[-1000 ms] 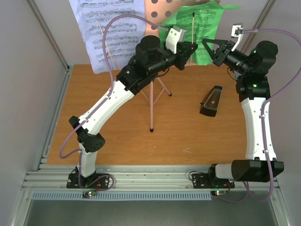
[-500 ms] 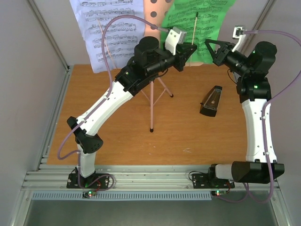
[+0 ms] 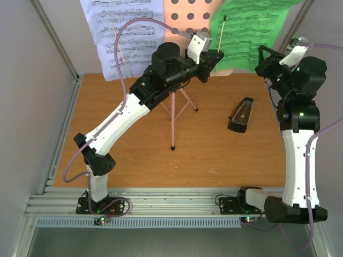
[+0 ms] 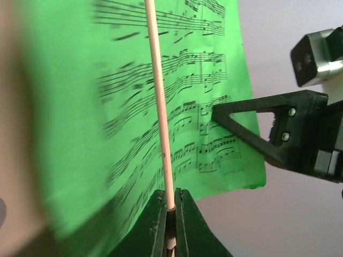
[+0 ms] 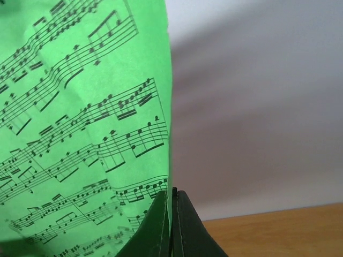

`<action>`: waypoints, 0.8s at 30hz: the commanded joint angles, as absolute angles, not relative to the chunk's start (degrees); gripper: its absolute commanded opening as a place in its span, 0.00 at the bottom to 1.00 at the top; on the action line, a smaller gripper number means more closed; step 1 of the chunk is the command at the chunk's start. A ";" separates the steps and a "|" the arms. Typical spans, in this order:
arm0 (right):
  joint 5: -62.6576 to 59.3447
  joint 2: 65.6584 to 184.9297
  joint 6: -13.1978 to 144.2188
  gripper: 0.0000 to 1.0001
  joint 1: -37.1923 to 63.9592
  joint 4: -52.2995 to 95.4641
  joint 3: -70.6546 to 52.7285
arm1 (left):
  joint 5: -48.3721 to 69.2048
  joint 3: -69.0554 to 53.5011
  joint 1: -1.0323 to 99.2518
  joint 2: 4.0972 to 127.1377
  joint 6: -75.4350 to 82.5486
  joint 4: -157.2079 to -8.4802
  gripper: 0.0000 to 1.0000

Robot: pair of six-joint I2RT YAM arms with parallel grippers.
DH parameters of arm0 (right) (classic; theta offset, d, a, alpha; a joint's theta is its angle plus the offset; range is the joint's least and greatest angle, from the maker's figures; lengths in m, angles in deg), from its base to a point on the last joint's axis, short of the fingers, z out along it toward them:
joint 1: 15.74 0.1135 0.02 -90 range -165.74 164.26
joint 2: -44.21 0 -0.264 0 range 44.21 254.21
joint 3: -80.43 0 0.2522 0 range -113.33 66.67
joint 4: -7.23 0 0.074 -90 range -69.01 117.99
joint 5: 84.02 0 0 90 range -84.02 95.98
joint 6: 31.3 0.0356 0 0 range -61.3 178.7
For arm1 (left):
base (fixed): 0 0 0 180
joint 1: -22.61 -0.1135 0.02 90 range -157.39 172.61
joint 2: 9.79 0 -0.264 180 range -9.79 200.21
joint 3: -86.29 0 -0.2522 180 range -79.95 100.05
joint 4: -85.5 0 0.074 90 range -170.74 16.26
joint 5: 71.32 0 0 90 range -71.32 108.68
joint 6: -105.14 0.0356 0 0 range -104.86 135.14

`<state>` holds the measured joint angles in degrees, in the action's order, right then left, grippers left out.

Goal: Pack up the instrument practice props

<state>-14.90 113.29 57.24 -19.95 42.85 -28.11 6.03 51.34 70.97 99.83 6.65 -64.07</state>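
On the tabletop (image 3: 134, 160), the small black metronome (image 3: 240, 115) sits untouched, apart from the pink tripod stand (image 3: 173, 118). Further back, the left pincer (image 4: 170, 206) is pressed together on the stand's thin pink rod (image 4: 159, 107), apparently steadying it, while the right pincer (image 5: 171, 206) pinches the green music sheet (image 5: 80, 107) by its edge, likely to draw it off the hole-punched desk (image 3: 190, 16); the white sheets (image 3: 126, 37) hang far left

The left arm (image 3: 123, 115) stretches toward 1 o'clock, its left gripper (image 3: 217, 57) pinched closed. The right arm (image 3: 297, 150) rises toward 12 o'clock, its right gripper (image 3: 262, 52) pinched closed, pointing toward 10.
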 commanded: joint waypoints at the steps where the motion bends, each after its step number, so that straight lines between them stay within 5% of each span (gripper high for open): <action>1: 4.15 109.75 53.79 0.01 -20.31 47.93 -28.53 | 5.22 50.14 71.44 96.55 7.00 -66.91 0.00; 7: 21.47 106.09 51.37 0.01 -20.31 51.48 -24.68 | 5.58 48.30 71.37 95.37 6.49 -67.79 0.00; 14: 19.94 98.78 54.07 0.01 -20.31 50.99 -13.20 | 5.75 47.57 71.13 95.16 5.32 -67.87 0.01; 24: 10.73 93.33 55.77 0.01 -20.31 53.09 -8.82 | 4.95 45.52 70.91 94.27 4.12 -69.13 0.38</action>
